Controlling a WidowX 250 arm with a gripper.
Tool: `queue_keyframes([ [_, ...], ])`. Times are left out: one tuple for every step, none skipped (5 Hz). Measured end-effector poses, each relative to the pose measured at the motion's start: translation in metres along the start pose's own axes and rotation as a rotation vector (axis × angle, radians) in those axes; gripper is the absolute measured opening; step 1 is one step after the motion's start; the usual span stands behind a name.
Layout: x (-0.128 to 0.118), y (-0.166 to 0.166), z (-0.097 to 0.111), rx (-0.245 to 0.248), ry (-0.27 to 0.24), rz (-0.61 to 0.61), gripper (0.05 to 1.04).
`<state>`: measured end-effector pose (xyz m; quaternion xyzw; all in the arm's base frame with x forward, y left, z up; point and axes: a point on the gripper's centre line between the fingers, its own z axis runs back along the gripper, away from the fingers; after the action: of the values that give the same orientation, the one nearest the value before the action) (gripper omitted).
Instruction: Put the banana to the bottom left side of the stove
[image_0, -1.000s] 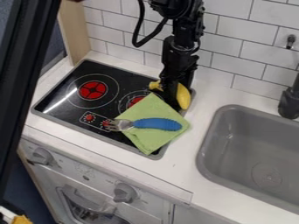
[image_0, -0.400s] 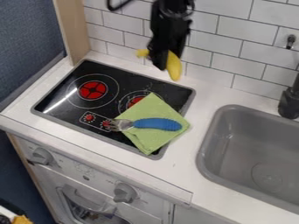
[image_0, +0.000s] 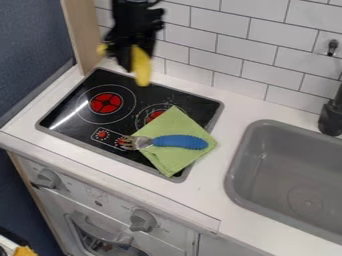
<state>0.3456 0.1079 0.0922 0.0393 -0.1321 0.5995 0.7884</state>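
Observation:
The yellow banana (image_0: 141, 66) hangs in the air over the back edge of the black stove (image_0: 71, 108), with my gripper (image_0: 125, 62) shut around its middle. One end of the fruit sticks out to the left of the gripper, and the longer part slants down on its right. The stove's lower left corner, beside the bright reflection, has nothing lying on it.
A green cloth (image_0: 171, 159) covers the stove's right part, and a fork with a blue handle (image_0: 180, 142) lies across it. The grey sink (image_0: 287, 175) is at the right. White tiles (image_0: 246, 69) rise behind the counter, and a wooden panel (image_0: 83, 37) stands at the back left.
My gripper has risen from the stove's back right area with the banana and moved left. The cloth and fork have stayed in place. A dark bar at the left edge has gone from view.

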Motion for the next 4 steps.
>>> queue_keyframes([
  [0.019,0.057,-0.012,0.002,-0.031,0.004,0.574],
  [0.023,0.079,-0.026,0.030,-0.058,0.049,0.574],
  [0.024,0.096,-0.049,0.098,-0.046,0.101,0.574],
  [0.029,0.094,-0.064,0.117,-0.052,0.110,0.574],
])
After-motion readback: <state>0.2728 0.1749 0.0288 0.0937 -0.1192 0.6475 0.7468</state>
